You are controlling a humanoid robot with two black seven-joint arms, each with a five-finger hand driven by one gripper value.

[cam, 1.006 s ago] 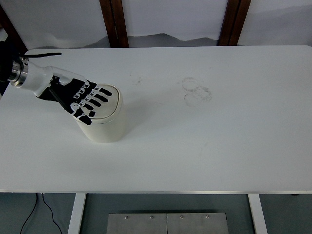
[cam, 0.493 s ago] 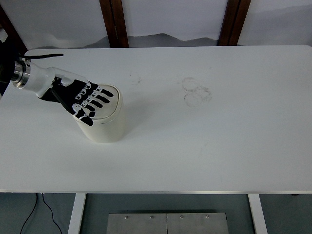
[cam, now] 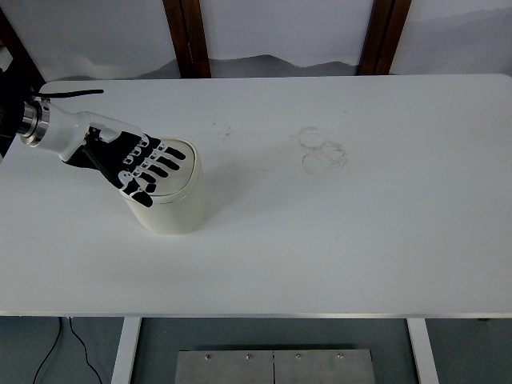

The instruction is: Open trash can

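Observation:
A small cream trash can (cam: 178, 210) stands on the left part of the white table (cam: 336, 232). Its flat lid (cam: 178, 176) looks closed. My left hand (cam: 148, 168) comes in from the left edge and lies flat over the lid, black fingers (cam: 163, 164) stretched out and spread across its top. The hand holds nothing. Part of the lid's left side is hidden under the palm. No right arm shows.
Faint ring-shaped smudges (cam: 322, 148) mark the table's middle back. Two dark wooden posts (cam: 187, 36) stand behind the far edge. A metal plate (cam: 274, 366) and a cable (cam: 56, 352) lie on the floor below the near edge.
The left hand has stayed in place over the lid. The trash can has not moved.

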